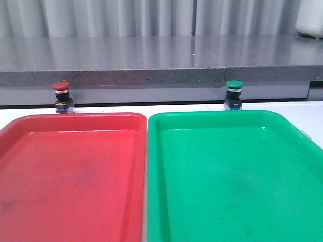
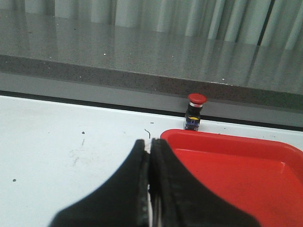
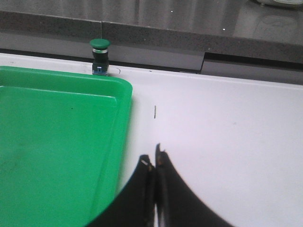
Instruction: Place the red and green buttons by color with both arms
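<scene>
Standing small, hard and likely tippy: red button (image 1: 61,96) and green button (image 1: 234,94), probably best pinched by the blocky base, left gripper (image 2: 149,156) and right gripper (image 3: 155,165) both squeezed closed, holding nothing.

A robotics lab or test workstation is suggested rather than a home. A plain white bench (image 1: 151,107) is seen, backed by a speckled grey stone-like ledge (image 1: 151,60) and pale pleated curtains (image 1: 151,15). Two plastic sorting trays, one red (image 1: 70,176) and one green (image 1: 232,176), are laid side by side on it.
</scene>
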